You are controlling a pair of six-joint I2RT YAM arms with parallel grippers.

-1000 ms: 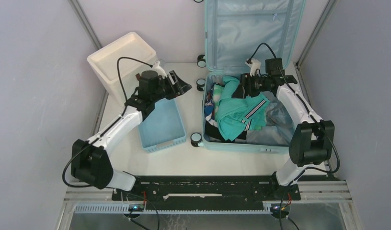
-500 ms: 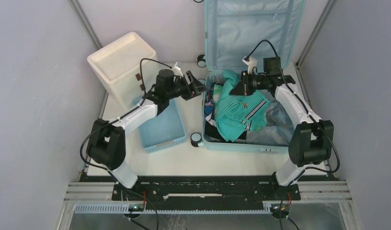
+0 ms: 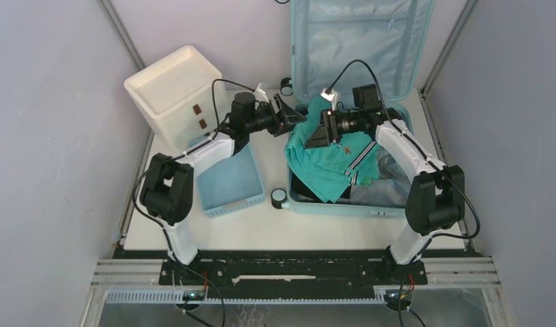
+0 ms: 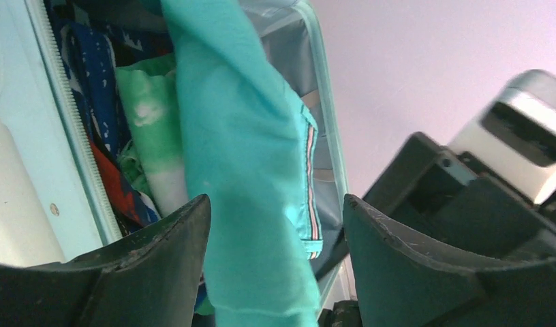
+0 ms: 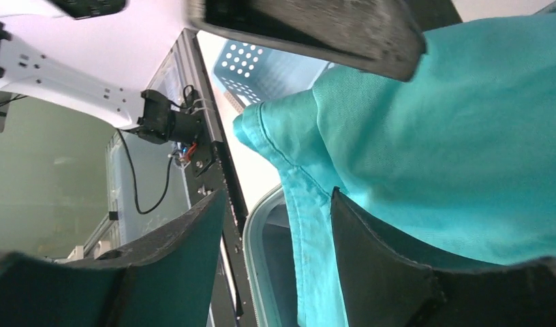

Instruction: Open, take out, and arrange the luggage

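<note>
The luggage [image 3: 343, 208] sits on the far right part of the tabletop [image 3: 261, 228], lying open. Its lid stands upright against the far wall, so we see the pale lining. It's packed with clothes, and a teal garment [image 3: 330, 167] with a striped trim is on top, draped over the left half and spilling over the left rim.

The left claw [image 3: 289, 117] reaches across to the far left corner of the case. In its wrist view the fingers [image 4: 159, 272] stand apart with the teal cloth hanging in the gap, so we'd call it open and not pinching anything. Behind the cloth in that view we can make out a dark blue patterned piece [image 4: 91, 75], a green-and-white one [image 4: 149, 116] and a bit of red.

The right claw [image 3: 321, 133] comes in from the right and hovers over the far left part of the case, close to the left one. Its jaws are apart too. The teal cloth's hem hangs between them and lies against one finger [image 5: 384, 272], but it isn't clamped.

To the left of the case there's a small blue basket [image 3: 231, 184] under the left arm. A white drawer unit [image 3: 170, 88] with brown handles stands at the far left. One of the case's little wheels [image 3: 279, 198] pokes out at its near left corner, just beside the basket.
</note>
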